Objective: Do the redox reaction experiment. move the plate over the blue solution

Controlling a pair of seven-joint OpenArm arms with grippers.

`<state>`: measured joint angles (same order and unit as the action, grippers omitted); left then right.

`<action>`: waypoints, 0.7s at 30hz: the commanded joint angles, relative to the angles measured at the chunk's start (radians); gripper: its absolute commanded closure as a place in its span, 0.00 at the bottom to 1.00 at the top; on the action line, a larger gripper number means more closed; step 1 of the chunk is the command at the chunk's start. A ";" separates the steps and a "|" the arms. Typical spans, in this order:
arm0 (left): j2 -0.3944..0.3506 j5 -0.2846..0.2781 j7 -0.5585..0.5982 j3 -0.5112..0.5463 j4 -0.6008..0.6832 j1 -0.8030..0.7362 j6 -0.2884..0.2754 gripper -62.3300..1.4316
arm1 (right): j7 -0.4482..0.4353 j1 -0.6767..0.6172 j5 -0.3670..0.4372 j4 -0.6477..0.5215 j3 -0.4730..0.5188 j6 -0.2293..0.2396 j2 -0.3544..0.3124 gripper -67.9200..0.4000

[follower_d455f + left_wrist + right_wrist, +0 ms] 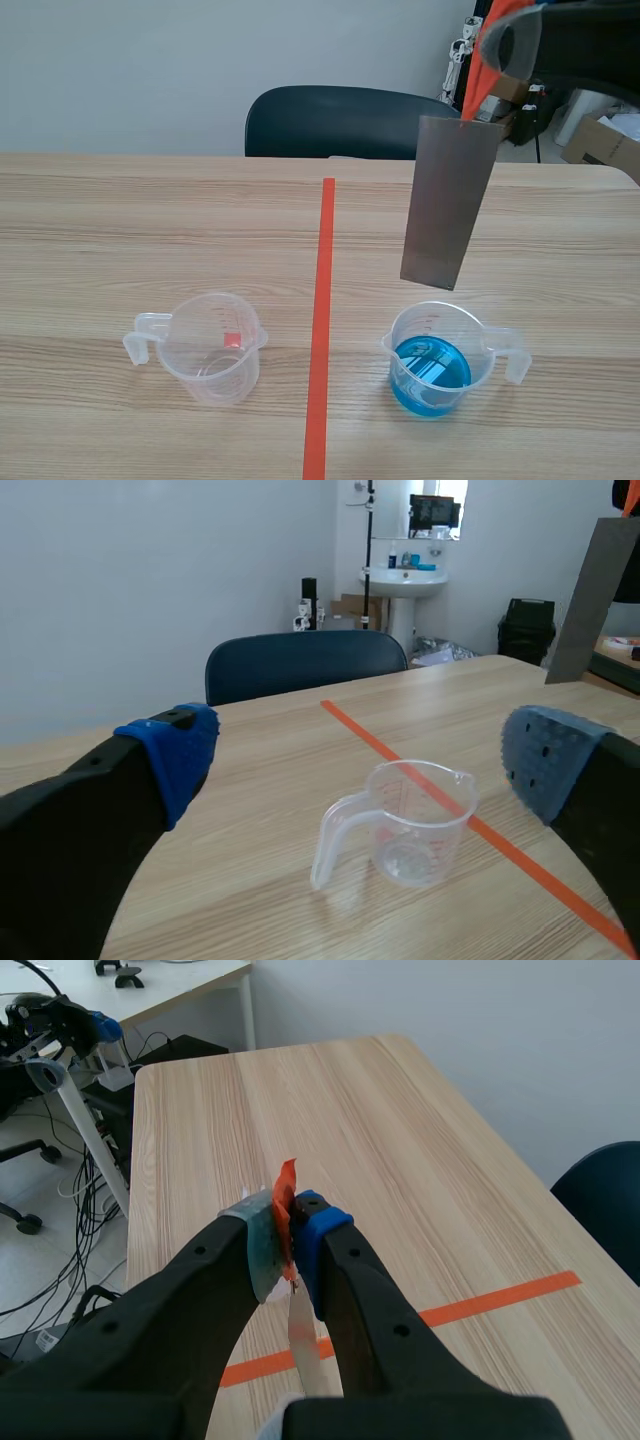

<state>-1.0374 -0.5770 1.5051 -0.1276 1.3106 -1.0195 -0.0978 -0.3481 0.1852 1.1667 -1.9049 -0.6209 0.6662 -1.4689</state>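
thin grey rectangular metal plate (450,200) hangs in the air from the right gripper (482,88), fingers clenched on an orange-red tab (287,1192) at the plate's top end. long axis near vertical, slightly tilted. its lower edge sits above and a bit to the far side of the clear plastic measuring cup of blue solution (438,362), apart from it, not dipped. cup stands near the table's (100,220) near edge, on the right arm's side of the orange tape line (322,320). right arm is raised high toward the table's far right corner. judged: a short shift toward the near edge centres the plate over the liquid. left gripper (355,755) released, holding nothing, well back from the empty clear plastic cup (415,820).
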 commanded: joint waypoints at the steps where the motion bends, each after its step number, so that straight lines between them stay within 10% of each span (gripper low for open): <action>1: -0.037 0.004 0.049 0.006 0.012 0.009 0.002 0.29 | -0.036 0.005 0.009 -0.005 0.013 -0.001 -0.029 0.99; 13: -0.236 -0.007 -0.180 0.006 0.034 0.142 -0.037 0.87 | -0.258 -0.107 -0.090 0.074 0.013 0.000 -0.100 0.99; 21: -0.241 -0.006 -0.353 0.006 0.095 0.255 -0.168 0.91 | -0.330 -0.146 -0.146 0.128 0.013 0.023 -0.108 0.99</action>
<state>-1.2850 -0.5762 1.1347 -0.1276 1.3670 -0.7689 -0.2646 -0.6514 0.0360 1.0149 -1.7710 -0.6209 0.6815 -1.5600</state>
